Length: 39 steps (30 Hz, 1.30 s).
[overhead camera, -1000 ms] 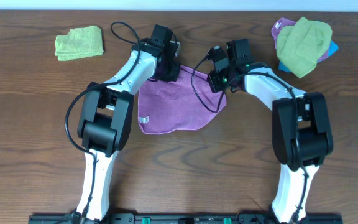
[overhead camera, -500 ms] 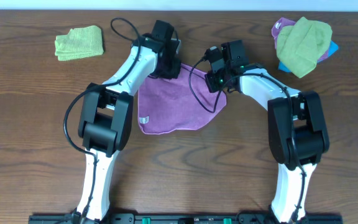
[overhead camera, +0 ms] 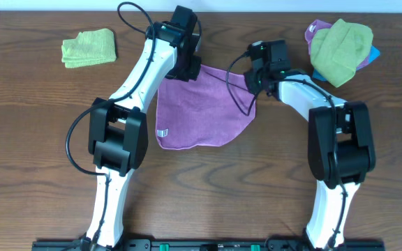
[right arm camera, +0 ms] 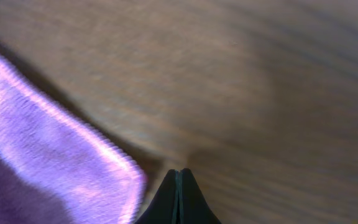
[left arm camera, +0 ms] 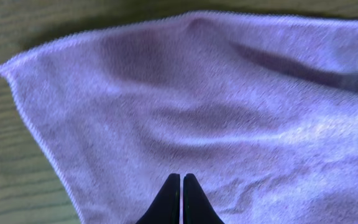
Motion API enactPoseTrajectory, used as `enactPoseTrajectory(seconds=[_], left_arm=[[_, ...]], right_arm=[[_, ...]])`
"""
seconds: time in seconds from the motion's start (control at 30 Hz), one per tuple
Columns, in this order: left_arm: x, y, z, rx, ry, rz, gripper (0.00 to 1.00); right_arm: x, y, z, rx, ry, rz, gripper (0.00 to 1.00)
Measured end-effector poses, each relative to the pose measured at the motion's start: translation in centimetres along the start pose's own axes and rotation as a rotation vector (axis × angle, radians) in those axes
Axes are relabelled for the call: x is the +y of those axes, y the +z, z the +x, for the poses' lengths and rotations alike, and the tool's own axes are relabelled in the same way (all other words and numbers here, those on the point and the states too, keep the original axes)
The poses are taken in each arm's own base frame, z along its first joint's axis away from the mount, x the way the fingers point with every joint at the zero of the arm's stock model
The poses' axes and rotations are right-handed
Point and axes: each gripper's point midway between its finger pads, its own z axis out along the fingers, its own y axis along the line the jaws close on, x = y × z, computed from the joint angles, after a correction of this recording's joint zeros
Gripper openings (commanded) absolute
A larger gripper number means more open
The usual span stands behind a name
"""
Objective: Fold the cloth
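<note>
No word, brand, number or sign can be read anywhere in these views. One label in sight is the white tag [overhead camera: 162, 132] at a corner of the cloth [overhead camera: 204, 111]. It lies well apart from the left gripper [left arm camera: 181, 182], toward that arm's base, and is too small to show any print.
</note>
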Motion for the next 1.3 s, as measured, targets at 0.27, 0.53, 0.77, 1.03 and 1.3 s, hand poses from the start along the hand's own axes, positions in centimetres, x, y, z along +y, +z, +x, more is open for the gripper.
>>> enactPoseTrajectory(seconds=[0.27,0.53,0.77,1.03,1.3], left_arm=[[0.3,0.0,1.0,0.041,0.013,-0.011,0.06],[2.2,-0.6,4.1,0.172,-0.019,-0.03,0.06],[3.4,-1.1,5.7,0.238,-0.034,-0.007,0.06],[2.0,-5.3,5.0,0.158,0.013,-0.006,0.06],[2.6,-11.4,8.3,-0.019,0.035,-0.066,0.06]], right_arm=[[0.6,-1.1,-2.8,-0.027,0.028,-0.068,0.01],[2.7,-2.3,-2.8,0.048,0.027,-0.15,0.01],[4.1,-1.7,-2.1,0.071,0.012,-0.175,0.01],[4.3,-1.8,-1.5,0.096,0.015,-0.184,0.01],[4.9,-1.9,-1.3,0.104,0.015,-0.215,0.01]])
